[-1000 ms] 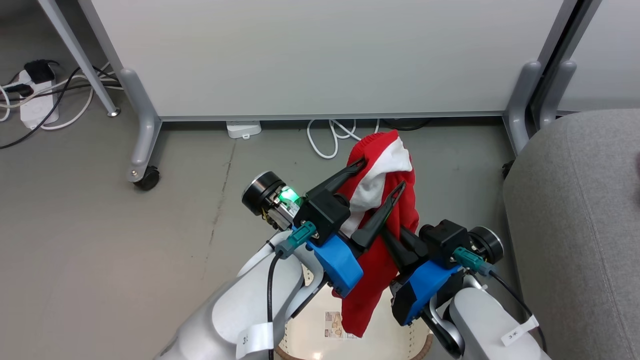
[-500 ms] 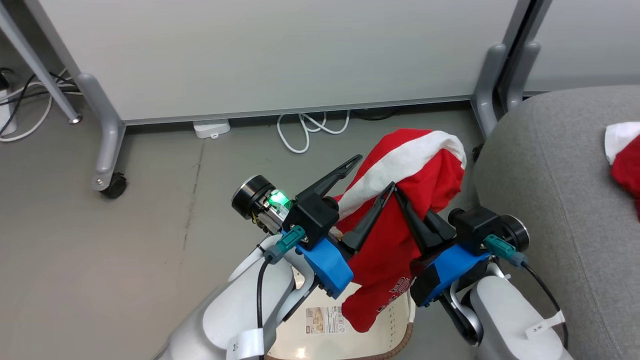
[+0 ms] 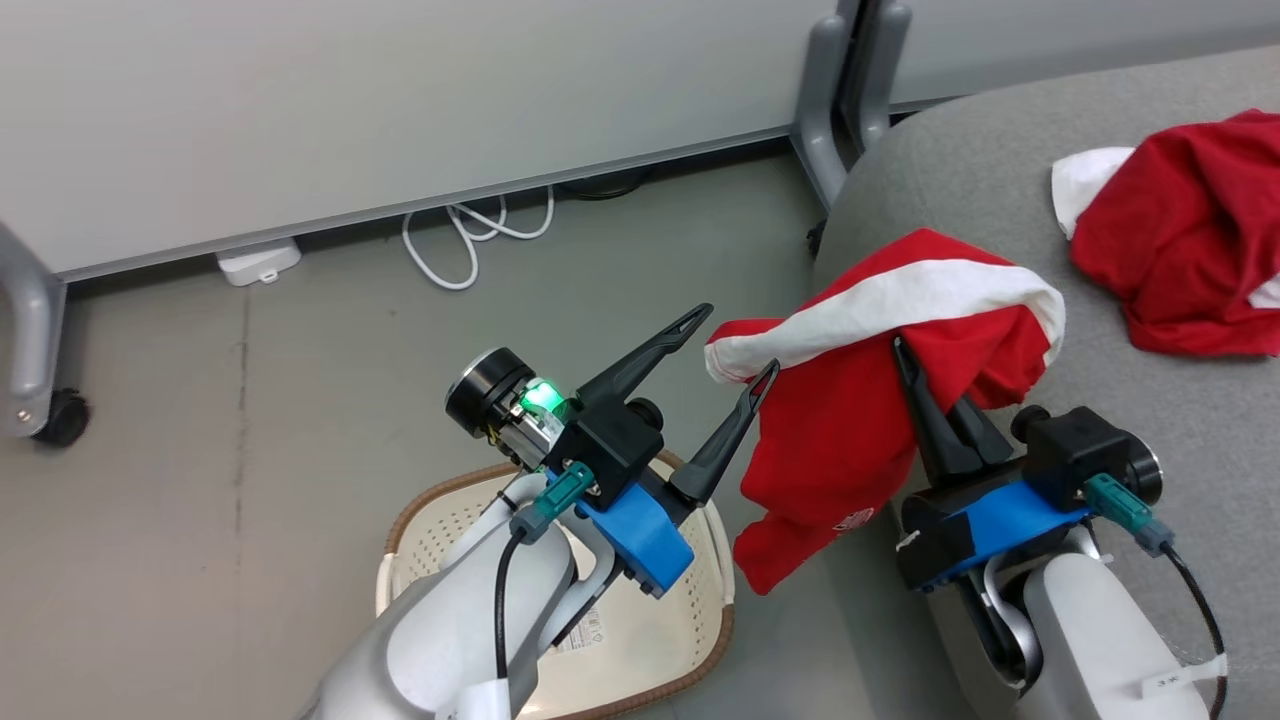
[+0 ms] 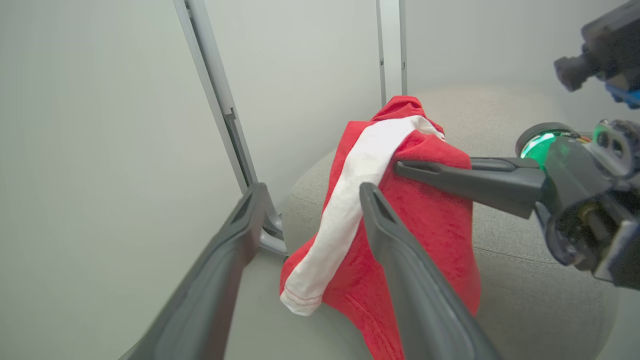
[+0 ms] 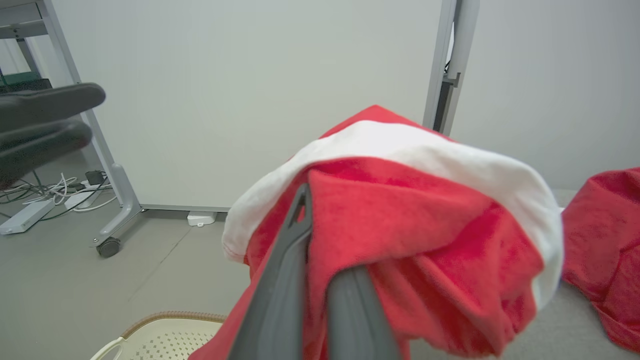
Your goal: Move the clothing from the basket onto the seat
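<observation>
We take this for a lab or test room dressed up as a corner of a home. Plain white panels (image 3: 400, 100) stand on grey metal legs (image 3: 822, 100), one with a caster (image 3: 62, 420), and wall off a bare grey floor (image 3: 200, 500). White cables (image 3: 470, 235) and an adapter (image 3: 258, 266) lie loose along the foot of the panels, and a power strip (image 5: 25, 217) lies further off. The homely touches are few: a grey seat (image 3: 960, 180), a basket (image 3: 435, 520) and red clothing (image 3: 1180, 240).
</observation>
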Controlling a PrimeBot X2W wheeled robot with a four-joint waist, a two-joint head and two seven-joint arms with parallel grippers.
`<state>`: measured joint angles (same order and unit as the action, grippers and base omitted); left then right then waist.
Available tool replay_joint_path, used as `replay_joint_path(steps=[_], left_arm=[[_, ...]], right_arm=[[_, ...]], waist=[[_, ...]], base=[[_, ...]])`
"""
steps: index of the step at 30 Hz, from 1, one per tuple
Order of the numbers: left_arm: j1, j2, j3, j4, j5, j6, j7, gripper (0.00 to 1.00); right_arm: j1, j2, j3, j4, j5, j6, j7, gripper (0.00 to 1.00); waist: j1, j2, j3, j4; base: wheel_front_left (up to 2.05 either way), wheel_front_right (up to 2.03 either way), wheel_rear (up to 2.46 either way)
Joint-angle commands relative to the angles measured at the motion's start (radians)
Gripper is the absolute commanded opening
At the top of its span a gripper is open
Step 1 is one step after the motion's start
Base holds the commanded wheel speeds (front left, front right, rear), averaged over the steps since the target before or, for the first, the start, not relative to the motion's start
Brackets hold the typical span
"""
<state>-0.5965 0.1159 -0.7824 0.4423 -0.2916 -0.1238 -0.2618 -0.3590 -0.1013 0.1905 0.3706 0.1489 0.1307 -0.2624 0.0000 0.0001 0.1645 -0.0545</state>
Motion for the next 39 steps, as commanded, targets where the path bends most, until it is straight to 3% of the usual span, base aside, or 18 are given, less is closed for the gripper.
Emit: replay_joint_path(steps=[1, 15, 27, 35, 39], left_arm=[[0.013, 0.006, 0.007, -0.007, 0.006, 0.002, -0.005, 1.00], [0.023, 0.008, -0.001, -0.026, 0.033, -0.004, -0.005, 1.00], [0.023, 0.012, 0.005, -0.029, 0.038, -0.006, -0.005, 1.00], [-0.011, 0.028, 0.012, -0.050, 0.055, -0.007, -0.005, 1.00], [-0.052, 0.043, 0.009, -0.060, 0.069, -0.005, -0.003, 1.00]], right_arm=[[0.018, -0.002, -0.020, -0.020, -0.007, 0.000, -0.004, 0.00], [0.117, 0.019, -0.109, -0.140, -0.018, 0.000, -0.004, 0.00], [0.134, 0.037, -0.120, -0.171, -0.019, 0.000, -0.004, 0.00], [-0.017, 0.013, -0.159, -0.217, -0.032, 0.000, -0.004, 0.00], [-0.165, -0.005, -0.242, -0.250, -0.026, 0.000, -0.004, 0.00]], waist=[[0.0000, -0.0001, 0.020, -0.048], [0.0000, -0.0001, 0.055, -0.192], [0.0000, -0.0001, 0.053, -0.212], [0.0000, -0.0001, 0.121, -0.201], [0.0000, -0.0001, 0.210, -0.189]], base=[[0.00, 0.00, 0.00], [0.00, 0.00, 0.00], [0.00, 0.00, 0.00], [0.00, 0.00, 0.00], [0.00, 0.00, 0.00]])
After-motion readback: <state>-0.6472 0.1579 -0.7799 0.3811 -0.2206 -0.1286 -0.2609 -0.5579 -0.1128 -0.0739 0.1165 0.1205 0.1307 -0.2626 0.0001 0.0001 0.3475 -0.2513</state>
